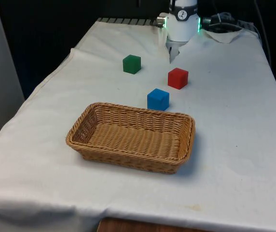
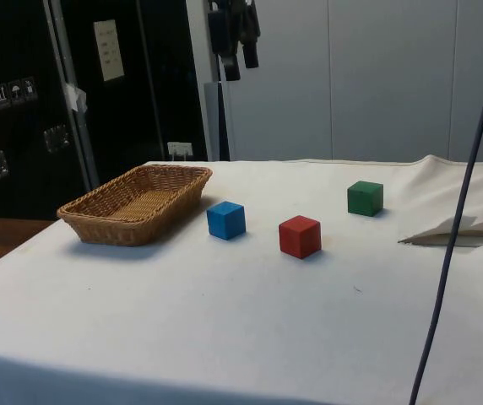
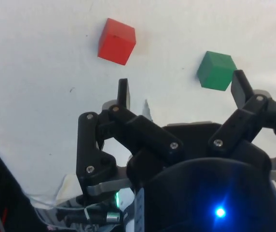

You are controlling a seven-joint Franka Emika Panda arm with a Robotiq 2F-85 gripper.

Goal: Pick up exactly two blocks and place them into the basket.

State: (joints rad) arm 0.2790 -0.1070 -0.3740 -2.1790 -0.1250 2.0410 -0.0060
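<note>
My claw (image 3: 181,92) hangs wide and empty over the bench (image 1: 234,125); red block (image 1: 178,78), blue block (image 1: 158,99) sit near the basket (image 1: 131,137). Risk: nudging the green block (image 1: 131,64), grabbing three.

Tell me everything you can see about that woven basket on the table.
The basket is a shallow rectangle with rounded corners, woven from tan wicker-like strands with a thicker braided rim. It sits upright and empty on the white cloth, lying slantwise in the front view. Nothing touches it but the cloth. The blue block stands just beyond its far rim, apart from it.
</note>
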